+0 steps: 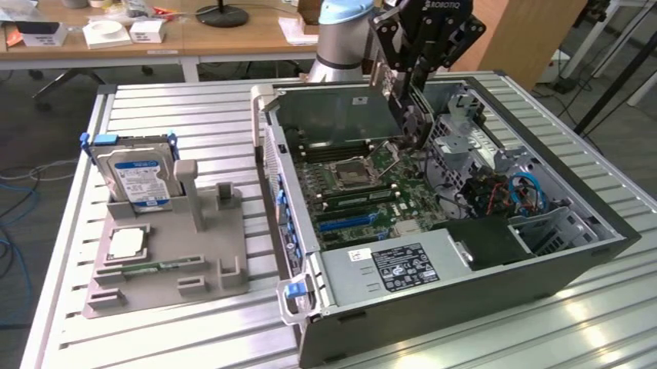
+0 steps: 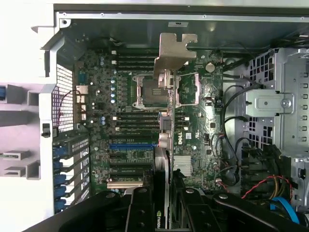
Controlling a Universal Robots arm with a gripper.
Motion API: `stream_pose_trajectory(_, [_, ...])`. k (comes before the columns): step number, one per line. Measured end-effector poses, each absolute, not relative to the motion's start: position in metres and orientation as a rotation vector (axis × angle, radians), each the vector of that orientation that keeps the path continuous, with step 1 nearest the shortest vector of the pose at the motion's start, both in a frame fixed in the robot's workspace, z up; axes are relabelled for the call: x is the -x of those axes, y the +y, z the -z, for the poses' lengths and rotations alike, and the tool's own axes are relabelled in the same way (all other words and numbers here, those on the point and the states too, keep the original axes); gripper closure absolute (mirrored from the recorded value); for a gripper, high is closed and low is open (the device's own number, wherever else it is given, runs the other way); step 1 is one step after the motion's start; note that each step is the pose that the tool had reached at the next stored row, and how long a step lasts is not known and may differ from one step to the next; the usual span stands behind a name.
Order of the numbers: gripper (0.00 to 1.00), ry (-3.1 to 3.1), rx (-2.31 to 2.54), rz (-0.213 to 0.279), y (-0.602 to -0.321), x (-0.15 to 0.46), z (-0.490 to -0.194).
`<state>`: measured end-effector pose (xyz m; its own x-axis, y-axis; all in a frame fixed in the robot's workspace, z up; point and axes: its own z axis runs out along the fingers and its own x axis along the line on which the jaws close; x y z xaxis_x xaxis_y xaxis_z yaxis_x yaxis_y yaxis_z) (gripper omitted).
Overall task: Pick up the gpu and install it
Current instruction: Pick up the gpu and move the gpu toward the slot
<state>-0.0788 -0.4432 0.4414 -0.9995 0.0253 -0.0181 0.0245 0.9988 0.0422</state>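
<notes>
My gripper (image 1: 408, 86) hangs over the open computer case (image 1: 575, 265), shut on the gpu (image 1: 415, 123). The card points down toward the motherboard (image 1: 359, 192), near the CPU socket (image 1: 355, 171), and is still above the board. In the wrist view the gpu (image 2: 166, 145) is seen edge-on, a thin dark strip with its silver metal bracket (image 2: 175, 50) at the far end, held between the gripper (image 2: 166, 205) and its black fingers (image 2: 140, 208). A blue expansion slot (image 2: 133, 145) lies on the board beside the card's edge.
A grey parts holder (image 1: 165, 269) stands on the slatted table at the exterior view's left, with a hard drive (image 1: 138, 177) upright in it, a CPU (image 1: 125, 244) and a memory stick (image 1: 154, 267). Inside the case are a drive cage (image 1: 462, 138), cables (image 1: 524, 192) and the power supply (image 1: 395, 265).
</notes>
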Motion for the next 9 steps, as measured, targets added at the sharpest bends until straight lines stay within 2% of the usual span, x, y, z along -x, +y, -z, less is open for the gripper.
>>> stream_pose_trajectory(9, [0.74, 3.123, -0.012, -0.066, -0.4431, 0.0777, -0.4412])
